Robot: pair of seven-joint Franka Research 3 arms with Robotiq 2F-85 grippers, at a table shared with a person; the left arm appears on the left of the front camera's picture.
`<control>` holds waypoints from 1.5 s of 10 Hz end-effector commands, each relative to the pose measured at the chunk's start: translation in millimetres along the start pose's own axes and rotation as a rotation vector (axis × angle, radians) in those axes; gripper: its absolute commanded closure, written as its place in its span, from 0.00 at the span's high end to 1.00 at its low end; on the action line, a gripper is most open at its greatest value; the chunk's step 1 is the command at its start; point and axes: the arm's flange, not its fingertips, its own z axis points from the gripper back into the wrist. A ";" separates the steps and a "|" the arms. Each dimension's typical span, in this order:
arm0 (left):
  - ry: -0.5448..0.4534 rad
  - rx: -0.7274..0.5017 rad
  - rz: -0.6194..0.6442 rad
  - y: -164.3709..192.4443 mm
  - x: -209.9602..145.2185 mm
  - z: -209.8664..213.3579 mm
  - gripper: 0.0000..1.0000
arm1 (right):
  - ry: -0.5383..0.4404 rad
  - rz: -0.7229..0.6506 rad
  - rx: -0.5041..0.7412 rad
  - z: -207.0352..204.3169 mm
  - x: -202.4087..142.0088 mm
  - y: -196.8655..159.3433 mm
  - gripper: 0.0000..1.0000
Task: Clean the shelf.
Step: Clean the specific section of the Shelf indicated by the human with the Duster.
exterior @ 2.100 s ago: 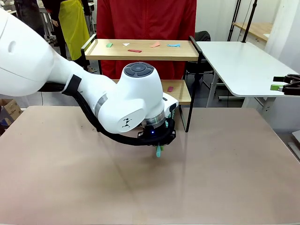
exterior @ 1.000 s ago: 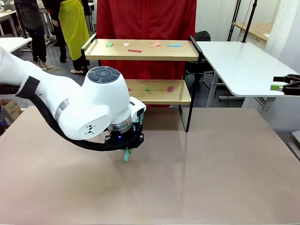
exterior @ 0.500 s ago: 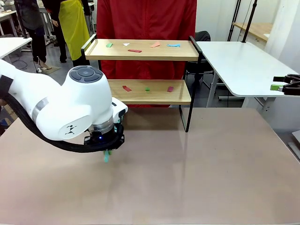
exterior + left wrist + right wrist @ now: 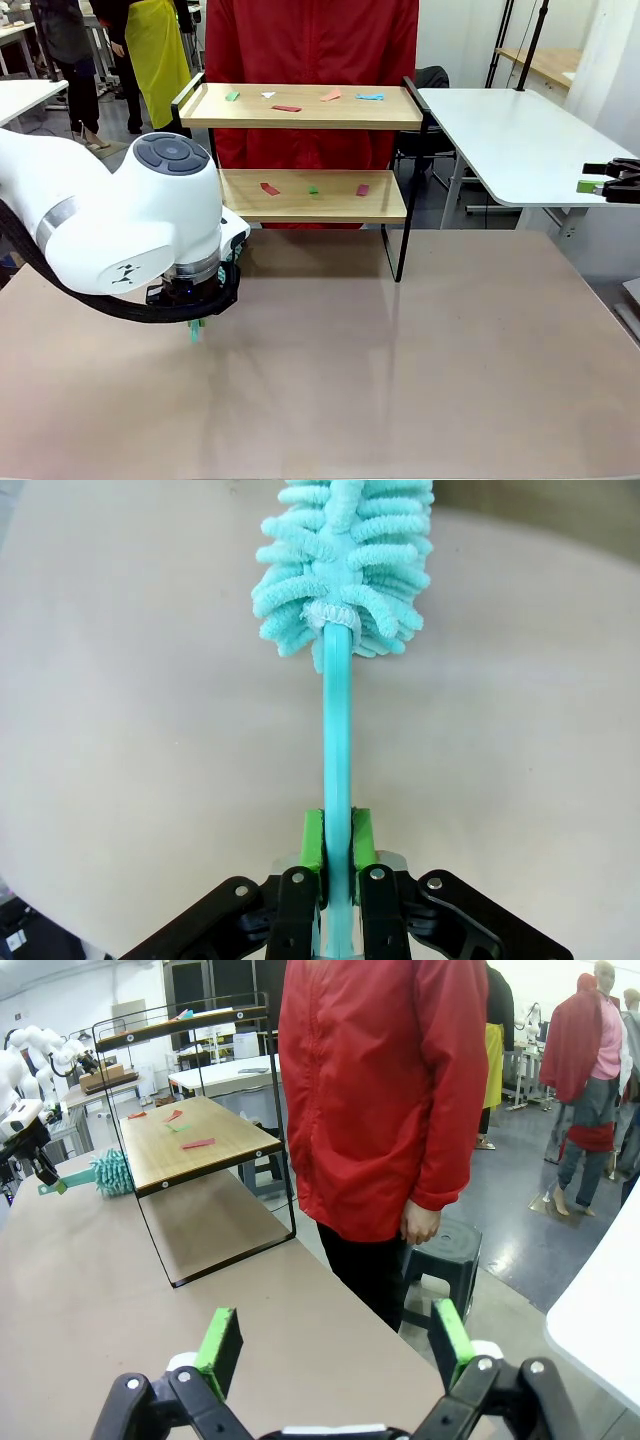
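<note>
The shelf [image 4: 300,120] stands at the table's far edge. Small coloured scraps [image 4: 287,108] lie on its upper board, and more scraps [image 4: 314,189] on the lower one. My left gripper [image 4: 337,845] is shut on the thin handle of a teal fluffy duster [image 4: 345,570], held just above the tabletop. From the front, the left gripper [image 4: 195,322] hangs left of the shelf under the white wrist, with only the handle's end showing. My right gripper [image 4: 335,1345] is open and empty, off at the far right [image 4: 610,184]. Its view shows the shelf [image 4: 190,1140] and the duster [image 4: 108,1173] beside it.
A person in a red coat [image 4: 310,45] stands right behind the shelf. A white table [image 4: 510,140] sits at the right rear. The wide beige tabletop [image 4: 400,370] lies bare in front of the shelf. Other people stand farther off.
My left arm has swept leftward across the table with the duster, from the middle to the left of the shelf. The right gripper has stayed put.
</note>
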 end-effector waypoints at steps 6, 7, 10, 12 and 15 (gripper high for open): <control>-0.016 0.011 0.000 -3.0 -3.3 2.7 0.13 | 0.010 -0.012 -0.015 -1.6 9.0 1.0 1.00; -0.023 0.001 -0.010 -8.5 -6.3 4.3 0.13 | 0.010 -0.012 -0.015 -1.6 9.0 1.0 1.00; -0.146 -0.057 -0.095 -3.9 -10.6 25.8 0.13 | 0.010 -0.012 -0.015 -1.6 9.0 1.0 1.00; -0.191 -0.041 -0.136 -1.4 -14.1 35.8 0.13 | 0.010 -0.012 -0.015 -1.6 9.0 1.0 1.00; -0.240 -0.095 -0.240 12.8 -18.9 47.4 0.13 | 0.010 -0.012 -0.015 -1.6 9.0 1.0 1.00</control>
